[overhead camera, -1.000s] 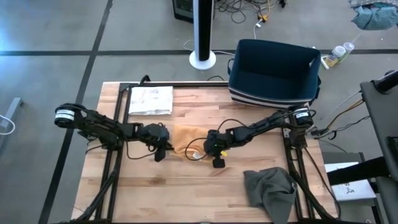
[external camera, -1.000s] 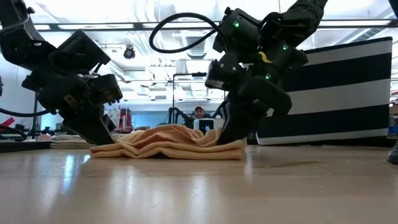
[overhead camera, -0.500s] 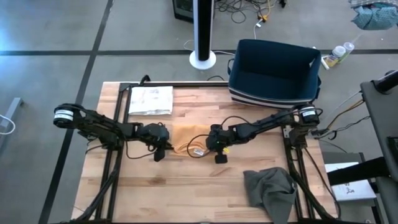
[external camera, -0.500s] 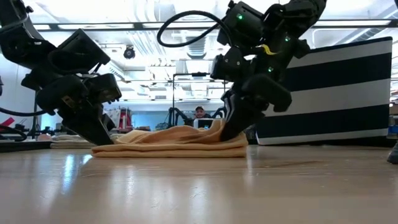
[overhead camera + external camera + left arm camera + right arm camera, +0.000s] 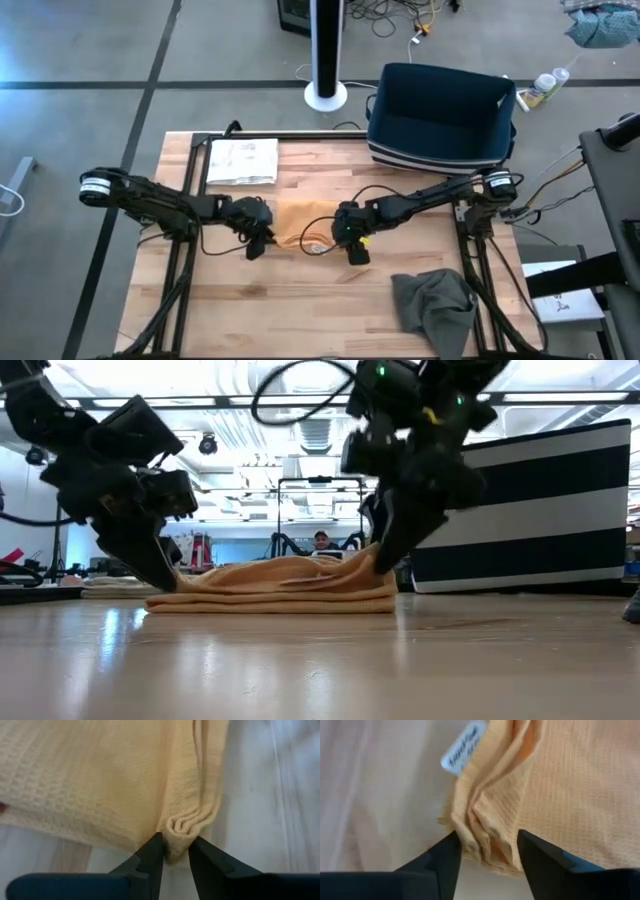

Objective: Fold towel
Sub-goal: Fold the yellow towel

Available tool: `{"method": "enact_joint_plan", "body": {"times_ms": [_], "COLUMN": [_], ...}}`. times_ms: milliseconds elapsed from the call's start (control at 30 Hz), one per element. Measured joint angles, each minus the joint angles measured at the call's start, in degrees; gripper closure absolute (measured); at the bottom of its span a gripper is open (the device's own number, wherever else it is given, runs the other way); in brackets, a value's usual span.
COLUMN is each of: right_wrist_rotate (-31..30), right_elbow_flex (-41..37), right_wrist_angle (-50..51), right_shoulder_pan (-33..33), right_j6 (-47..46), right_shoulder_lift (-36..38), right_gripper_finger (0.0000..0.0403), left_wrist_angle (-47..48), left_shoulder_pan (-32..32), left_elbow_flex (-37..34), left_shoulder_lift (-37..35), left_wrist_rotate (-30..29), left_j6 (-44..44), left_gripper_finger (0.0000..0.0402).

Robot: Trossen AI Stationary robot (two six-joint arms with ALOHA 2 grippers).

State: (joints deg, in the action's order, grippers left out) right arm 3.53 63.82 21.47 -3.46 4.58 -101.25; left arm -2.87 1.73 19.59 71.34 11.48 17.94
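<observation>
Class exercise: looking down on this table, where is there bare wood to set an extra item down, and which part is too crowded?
Free: the near-left wood, in front of the left gripper and left of the grey cloth; also the strip between the white folded towel and the navy bin. Crowded: the middle, where both grippers, the right gripper included, flank the orange towel.
</observation>
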Motion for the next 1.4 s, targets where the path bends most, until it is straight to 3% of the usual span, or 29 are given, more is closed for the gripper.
{"method": "enact_joint_plan", "body": {"times_ms": [200, 300, 433, 667, 800, 933, 1133, 1400], "right_wrist_rotate": [-0.02, -0.51, -0.24, -0.91, -4.71, -7.27, -9.48, -9.57], "right_elbow_flex": [3.20, 3.66, 2.76, 0.49, -0.51, -0.47, -0.65, -0.83], "right_wrist_angle": [6.86, 4.99, -1.83, -3.22, -5.81, -6.77, -7.90, -9.23], "right_shoulder_pan": [0.20, 0.48, -0.15, -3.33, -5.12, -5.50, -5.70, -5.82], "right_j6": [-0.83, -1.01, -2.01, -1.99, -1.99, -1.85, -4.50, -5.32], "right_shoulder_lift": [3.50, 4.08, 3.08, -0.10, -1.98, -2.71, -4.16, -5.60], "right_gripper_finger": [0.0184, 0.0178, 0.0181, 0.0191, 0.0192, 0.0190, 0.0183, 0.0192], "left_wrist_angle": [8.95, 12.67, 12.87, 11.42, 11.92, 14.94, 28.01, 30.71], "left_shoulder_pan": [-1.40, -1.46, -1.45, -3.67, -6.01, -7.31, -8.04, -10.90], "left_elbow_flex": [5.65, 8.41, 9.36, 6.95, 6.76, 7.13, 10.83, 13.26], "left_shoulder_lift": [-5.17, -7.68, -9.02, -8.32, -8.23, -9.42, -13.39, -18.29], "left_wrist_rotate": [1.77, 2.26, -2.16, -5.14, -6.17, -9.62, -17.19, -18.11], "left_j6": [0.66, 1.06, 0.07, -0.54, 0.48, 1.92, 3.25, 5.90], "left_gripper_finger": [0.0325, 0.0331, 0.0346, 0.0377, 0.0390, 0.0399, 0.0400, 0.0396]}}
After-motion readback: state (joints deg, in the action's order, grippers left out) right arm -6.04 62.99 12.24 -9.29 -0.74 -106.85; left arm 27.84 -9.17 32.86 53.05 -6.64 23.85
